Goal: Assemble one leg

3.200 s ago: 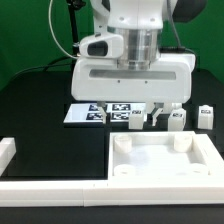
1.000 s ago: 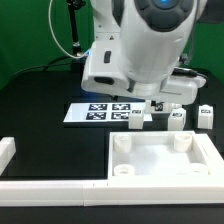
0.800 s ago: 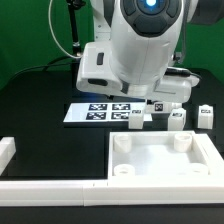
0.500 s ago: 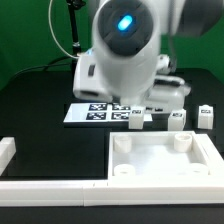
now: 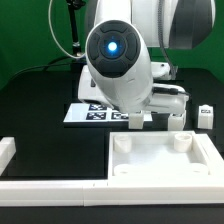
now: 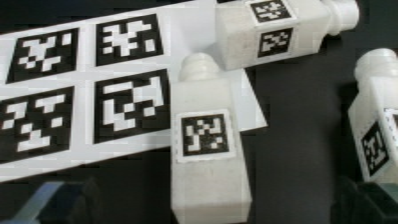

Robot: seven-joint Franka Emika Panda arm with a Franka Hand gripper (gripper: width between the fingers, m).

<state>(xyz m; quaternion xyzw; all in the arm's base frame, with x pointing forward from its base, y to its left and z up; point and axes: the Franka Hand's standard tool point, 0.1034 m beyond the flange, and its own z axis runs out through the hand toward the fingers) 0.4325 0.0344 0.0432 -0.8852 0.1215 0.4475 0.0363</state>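
Note:
Three white legs with square tags show in the wrist view. One leg [image 6: 210,130] lies in the middle beside the marker board [image 6: 80,90]; its lower end reaches between my gripper [image 6: 217,205] fingers. The fingers are dim dark shapes at the frame's edge, spread wide, with a gap to the leg on each side. Another leg [image 6: 276,30] and a third leg [image 6: 374,110] lie near it. In the exterior view the arm's body hides the gripper; legs show at the marker board's right edge [image 5: 136,119], further right [image 5: 177,118] and at the far right [image 5: 206,114].
A large flat white panel with round corner sockets [image 5: 160,165] lies in front of the legs. A white raised border piece [image 5: 12,160] runs along the front left. The marker board [image 5: 95,112] lies behind the panel. A green backdrop stands at the rear.
The arm has tilted and swung its wrist round toward the camera over the legs, now hiding the gripper. The legs and the panel have not moved.

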